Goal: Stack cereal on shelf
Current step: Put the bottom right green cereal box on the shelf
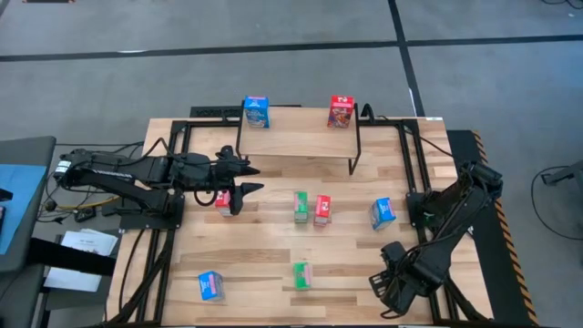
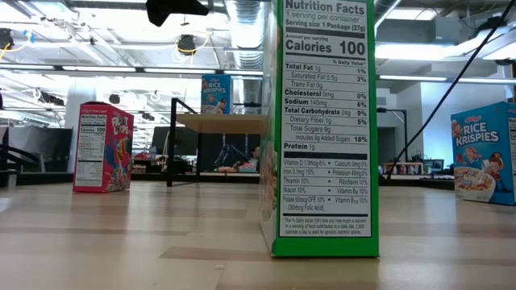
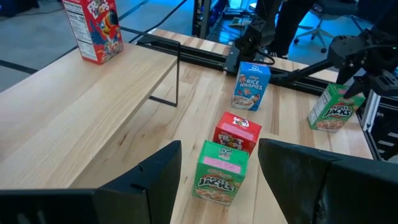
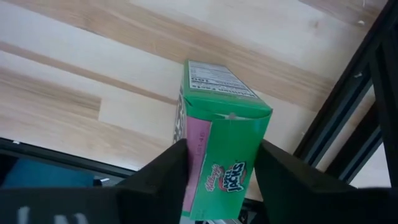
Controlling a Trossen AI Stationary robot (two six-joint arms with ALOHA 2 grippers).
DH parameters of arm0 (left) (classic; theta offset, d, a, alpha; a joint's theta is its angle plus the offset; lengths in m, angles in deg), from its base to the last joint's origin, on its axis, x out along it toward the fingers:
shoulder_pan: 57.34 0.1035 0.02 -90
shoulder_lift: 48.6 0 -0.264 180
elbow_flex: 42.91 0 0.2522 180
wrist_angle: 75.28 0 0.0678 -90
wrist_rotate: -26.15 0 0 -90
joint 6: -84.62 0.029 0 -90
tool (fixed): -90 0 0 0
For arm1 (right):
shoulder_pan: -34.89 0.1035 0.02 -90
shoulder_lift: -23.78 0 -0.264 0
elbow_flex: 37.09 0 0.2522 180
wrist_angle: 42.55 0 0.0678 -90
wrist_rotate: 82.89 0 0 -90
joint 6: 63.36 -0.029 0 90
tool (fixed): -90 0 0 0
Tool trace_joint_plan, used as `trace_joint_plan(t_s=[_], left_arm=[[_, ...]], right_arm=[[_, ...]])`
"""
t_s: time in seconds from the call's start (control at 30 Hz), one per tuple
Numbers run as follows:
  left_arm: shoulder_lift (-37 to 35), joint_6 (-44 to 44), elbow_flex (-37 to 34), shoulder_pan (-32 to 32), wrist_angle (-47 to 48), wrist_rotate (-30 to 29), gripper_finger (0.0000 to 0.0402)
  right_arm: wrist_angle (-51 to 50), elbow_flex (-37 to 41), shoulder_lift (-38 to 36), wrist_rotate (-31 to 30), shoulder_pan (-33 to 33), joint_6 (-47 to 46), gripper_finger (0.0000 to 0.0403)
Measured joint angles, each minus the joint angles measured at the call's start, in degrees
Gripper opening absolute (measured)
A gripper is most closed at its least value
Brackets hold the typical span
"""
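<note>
Shelf (image 1: pixel 301 137) stands at the far middle of the table (image 1: pixel 273 264). On it: one blue box (image 1: pixel 257 112) at its left end and one red box (image 1: pixel 341 111) towards its right end, both upright.

Left gripper (image 1: pixel 244 189) hovers just in front of the shelf's left legs, fingers (image 3: pixel 149 180) spread and holding nothing. A red box (image 1: pixel 222 201) stands beside it, partly under the arm.

In front of the shelf, a green box (image 1: pixel 301 207) and a red box (image 1: pixel 322 210) stand side by side; a blue box (image 1: pixel 383 213) stands to their right. Well in front of the shelf stand a second green box (image 1: pixel 301 274) and, to the left, a blue box (image 1: pixel 210 286).

Right gripper (image 4: pixel 221 180) sits at the table's near right corner, well away from the shelf, fingers clamped on a third green box (image 4: pixel 217 149).
</note>
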Motion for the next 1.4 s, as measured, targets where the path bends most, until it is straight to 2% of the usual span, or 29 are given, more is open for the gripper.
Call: trace_joint_plan(t_s=[0.13, 0.37, 0.53, 0.67, 0.8, 0.9, 1.07, 1.23, 1.4], left_arm=[[0.0, 0.0, 0.0, 0.0, 0.0, 0.0, 0.0203], [0.0, -1.5, 0.0, 0.7, 0.0, -0.5, 0.0203], [0.0, -1.1, 0.0, 0.7, 0.0, 0.3, 0.0204], [0.0, -1.5, 0.0, 1.5, 0.0, 2.9, 0.0215], [0.0, -1.6, 0.0, 3.6, 0.0, 8.4, 0.0244], [0.0, -1.7, 0.0, 5.4, 0.0, 11.9, 0.0271], [0.3, -0.2, 0.0, 6.5, -2.7, 12.2, 0.0301], [1.2, 4.3, 0.1, 6.5, -7.3, 13.2, 0.0307], [2.8, 4.6, 0.2, 6.5, -10.1, 13.6, 0.0307]], right_arm=[[0.0, 0.0, 0.0, 0.0, 0.0, 0.0, 0.0176], [-1.2, -1.7, 0.0, -0.2, -0.5, 1.3, 0.0183], [-4.2, -4.6, -0.1, -3.0, -2.2, 4.7, 0.0182], [-6.9, -6.9, -0.1, -4.3, -4.1, 8.7, 0.0181], [-9.8, -9.1, -0.1, -5.1, -6.5, 13.5, 0.0183], [-11.8, -10.6, -0.1, -5.1, -8.6, 17.9, 0.0183], [-14.8, -13.7, -0.1, -6.2, -12.9, 27.6, 0.0181], [-15.0, -17.8, -0.1, -10.3, -18.4, 40.8, 0.0184], [-15.0, -22.2, -0.1, -12.8, -24.6, 54.4, 0.0183]])
